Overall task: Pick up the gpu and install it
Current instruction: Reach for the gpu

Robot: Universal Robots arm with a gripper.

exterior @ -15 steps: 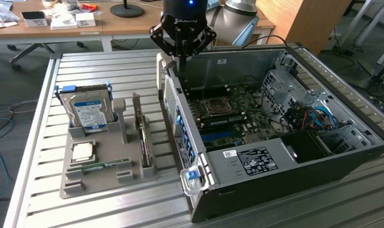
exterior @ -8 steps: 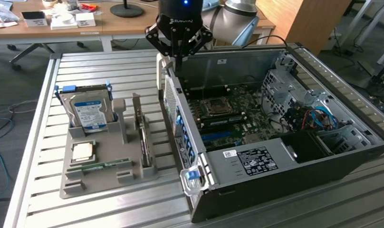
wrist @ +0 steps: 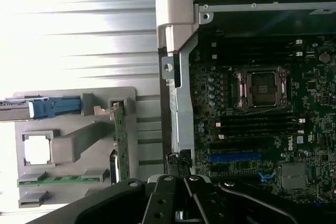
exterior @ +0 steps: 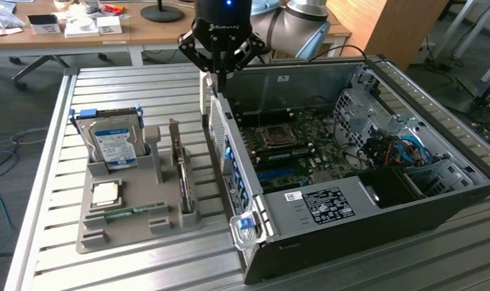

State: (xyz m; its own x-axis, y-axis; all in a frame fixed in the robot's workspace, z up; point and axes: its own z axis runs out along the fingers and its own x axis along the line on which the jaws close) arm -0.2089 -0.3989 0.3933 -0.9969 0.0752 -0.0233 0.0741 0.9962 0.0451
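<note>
My gripper (exterior: 214, 74) was pinched fully shut, apparently empty, just above the case (exterior: 334, 242) wall; dropping could clip it. gpu (exterior: 180, 173) sat upright in tray (exterior: 99, 239).

The gpu (exterior: 182, 182) stands upright on its long edge, a thin green board seen edge-on. It sits slotted in the grey holder (exterior: 99, 237) — on the side toward the exterior view's right.

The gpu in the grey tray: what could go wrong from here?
1. The shut gripper hangs just over the computer case at its rear wall; lowering here might hit it.
2. The gpu stands on edge in the tray, close beside the case; a skewed grasp may jam it.
</note>
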